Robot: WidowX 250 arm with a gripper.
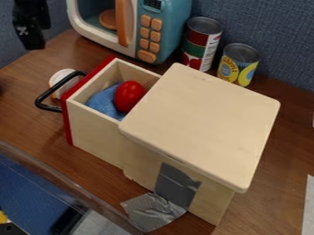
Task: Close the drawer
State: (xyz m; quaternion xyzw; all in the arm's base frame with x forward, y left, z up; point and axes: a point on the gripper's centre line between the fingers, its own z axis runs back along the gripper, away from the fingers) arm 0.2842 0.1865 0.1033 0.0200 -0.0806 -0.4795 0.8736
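Observation:
My black gripper (32,27) hangs at the upper left, behind and left of the drawer and apart from it. The wooden drawer (92,131), with a red front panel, stands pulled out to the left from its box (205,117). A black handle (46,94) sticks out from the red front. Inside the drawer a red, egg-shaped object (129,96) rests against a blue cloth (104,102). The box's top hides the drawer's right part.
Behind the box stand a toy microwave (161,30) and two cans (201,43), (238,64). A white-and-orange round item (56,79) lies near the handle. Grey tape (153,212) holds the box to the wooden table (30,120).

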